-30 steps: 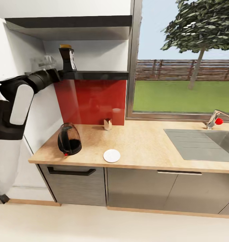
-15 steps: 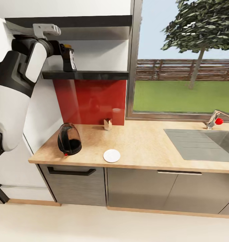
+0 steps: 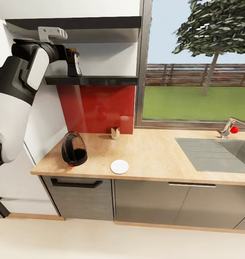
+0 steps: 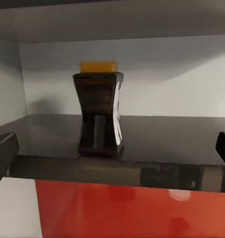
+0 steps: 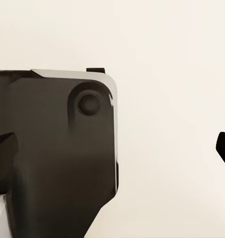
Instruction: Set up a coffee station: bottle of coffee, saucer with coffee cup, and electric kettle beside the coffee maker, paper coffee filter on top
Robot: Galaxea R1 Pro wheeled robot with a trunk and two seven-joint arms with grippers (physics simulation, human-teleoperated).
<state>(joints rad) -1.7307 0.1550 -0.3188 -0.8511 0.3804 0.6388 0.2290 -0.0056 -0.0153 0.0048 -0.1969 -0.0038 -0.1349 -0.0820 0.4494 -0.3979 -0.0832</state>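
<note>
left arm has edged nearer the bottle of coffee (image 4: 99, 109); left tool (image 4: 112, 148) spread wide, gripping nothing.

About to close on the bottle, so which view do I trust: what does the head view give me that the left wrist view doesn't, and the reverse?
Head view: the kitchen countertop with the electric kettle, the saucer, the sink and the window.

Left wrist view: the left gripper's open fingertips spread wide, short of the bottle of coffee, with its yellow cap fully visible.

Both: the bottle upright on the dark shelf, red backsplash below.
</note>
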